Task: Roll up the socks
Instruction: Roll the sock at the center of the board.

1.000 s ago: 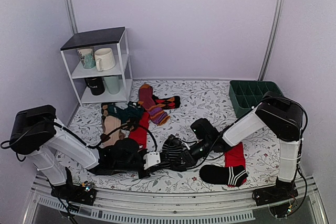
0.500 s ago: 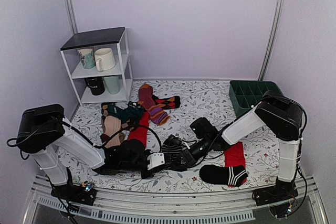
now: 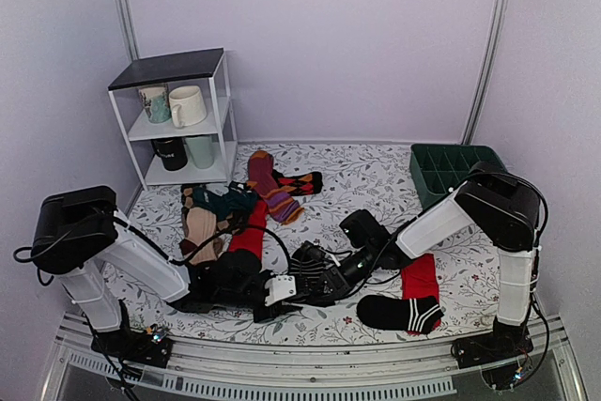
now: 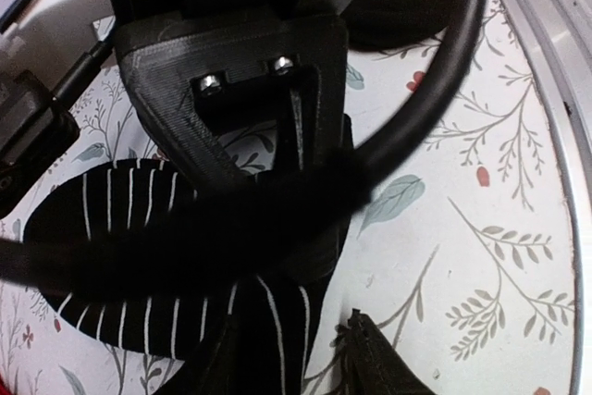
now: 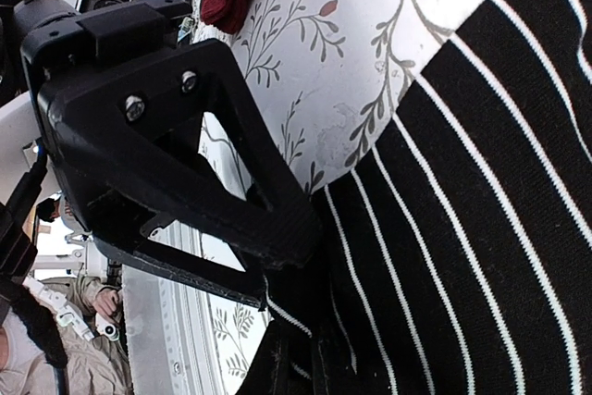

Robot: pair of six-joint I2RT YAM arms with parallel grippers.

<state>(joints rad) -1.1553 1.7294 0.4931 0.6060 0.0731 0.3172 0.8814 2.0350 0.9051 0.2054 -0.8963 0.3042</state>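
Note:
A black sock with thin white stripes [image 3: 315,274] lies bunched on the floral cloth near the front, between my two grippers. It fills the right wrist view [image 5: 481,182] and shows in the left wrist view [image 4: 120,219]. My right gripper [image 3: 326,277] comes in from the right, and its fingers pinch a fold of this sock [image 5: 301,367]. My left gripper [image 3: 293,290] comes in from the left. It is open [image 4: 291,367], with the sock's near edge between its fingers. The two grippers almost touch.
A plain red sock [image 3: 420,279] and a black sock with a white-striped end [image 3: 399,312] lie at front right. Several other socks [image 3: 235,204] lie at left centre. A green divided bin [image 3: 451,171] stands at back right and a white shelf with mugs [image 3: 174,119] at back left.
My left arm has slid a little to the right, bringing its gripper closer to the striped sock. The right gripper has stayed on the sock.

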